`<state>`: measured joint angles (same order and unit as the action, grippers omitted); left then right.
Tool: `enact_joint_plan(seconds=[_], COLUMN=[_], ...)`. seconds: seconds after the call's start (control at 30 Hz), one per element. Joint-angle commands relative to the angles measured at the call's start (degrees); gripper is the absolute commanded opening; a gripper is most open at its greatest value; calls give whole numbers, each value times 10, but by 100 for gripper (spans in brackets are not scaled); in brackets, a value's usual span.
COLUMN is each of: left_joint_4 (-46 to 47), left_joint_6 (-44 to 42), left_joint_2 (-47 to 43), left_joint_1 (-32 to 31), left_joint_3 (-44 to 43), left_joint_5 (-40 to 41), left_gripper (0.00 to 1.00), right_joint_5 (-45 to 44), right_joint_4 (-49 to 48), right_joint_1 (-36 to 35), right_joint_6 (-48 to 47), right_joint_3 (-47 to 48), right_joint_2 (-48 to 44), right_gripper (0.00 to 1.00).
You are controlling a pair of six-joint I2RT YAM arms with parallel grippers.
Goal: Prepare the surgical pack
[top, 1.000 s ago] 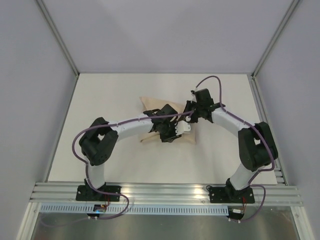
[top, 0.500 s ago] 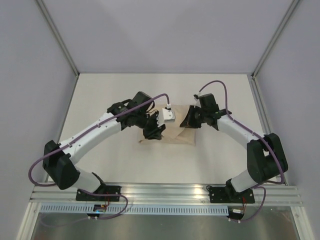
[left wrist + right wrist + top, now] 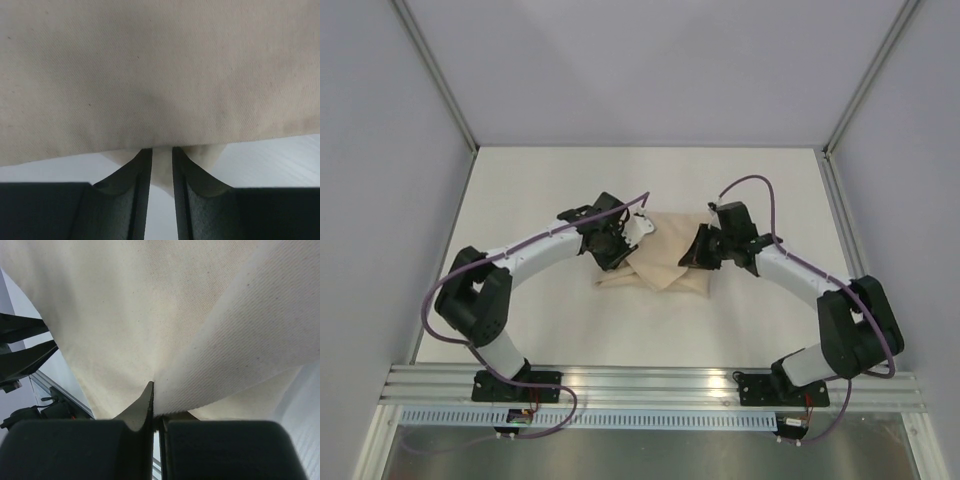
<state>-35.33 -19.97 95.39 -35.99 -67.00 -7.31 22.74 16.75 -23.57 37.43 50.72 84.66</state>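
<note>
The surgical pack shows as a tan cloth bundle (image 3: 665,262) lying rumpled in the middle of the table. My left gripper (image 3: 621,256) is at the bundle's left end, with a narrow gap between its fingers (image 3: 141,170). My right gripper (image 3: 693,254) is at the bundle's right end, shut tight on a raised edge of the cloth (image 3: 150,305), which fans upward from its tips (image 3: 156,390). Whatever the cloth wraps is hidden.
The white table (image 3: 540,320) is boxed in by grey walls on three sides. An aluminium rail (image 3: 650,385) carrying both arm bases runs along the near edge. Dark arm parts (image 3: 22,342) show at the left edge of the right wrist view.
The left arm swung out from over the bundle's middle to its left end. The cloth's far left corner has been folded in. The right gripper kept its hold.
</note>
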Motion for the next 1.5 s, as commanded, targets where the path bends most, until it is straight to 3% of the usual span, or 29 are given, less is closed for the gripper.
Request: enact_joint_plan(seconds=[0.0, 0.13, 0.33, 0.47, 0.53, 0.67, 0.77, 0.87, 0.9, 1.0, 1.03, 1.13, 1.33, 1.47], left_joint_4=[16, -35, -135, -65, -48, -64, -21, 21, 18, -17, -18, 3, 6, 2], left_joint_6=[31, 24, -9, -27, -15, 54, 85, 82, 78, 62, 60, 56, 52, 49], left_joint_2=[-31, -85, -106, -87, -52, 14, -2, -13, 6, 57, 63, 66, 41, 30], left_joint_1=[-3, -3, -2, -4, -7, -1, 6, 6, 6, 6, 6, 6, 6, 6], left_joint_3=[-4, -24, -88, -88, -98, -166, -152, -129, -127, -125, -107, -63, -41, -42], left_joint_5=[-30, -93, -176, -138, -112, 16, 33, 17, 16, 46, 56, 56, 47, 46], left_gripper=[31, 33, 49, 66, 68, 69, 82, 83, 81, 71, 68, 66, 64, 64], right_joint_5=[-6, -53, -97, -104, -103, -97, -96, -92, -89, -87, -94, -121, -142, -114], right_joint_4=[-35, -90, -76, -78, -77, -85, -88, -84, -79, -46, -28, 45, 183, 119], right_joint_1=[-38, -45, -44, -45, -45, -45, -46, -46, -46, -46, -46, -46, -45, -11], right_joint_6=[40, 68, 48, 47, 48, 58, 59, 58, 58, 51, 45, 17, 7, 45], right_joint_3=[-58, -131, -127, -127, -127, -132, -135, -135, -134, -122, -106, -81, -42, -113], right_joint_2=[-27, -31, -39, -49, -45, -48, -45, -36, -35, -43, -62, -116, -185, -209], right_gripper=[0, 1, 0, 1, 1, 2, 2, 4, 7, 32, 47, 62, 86, 92])
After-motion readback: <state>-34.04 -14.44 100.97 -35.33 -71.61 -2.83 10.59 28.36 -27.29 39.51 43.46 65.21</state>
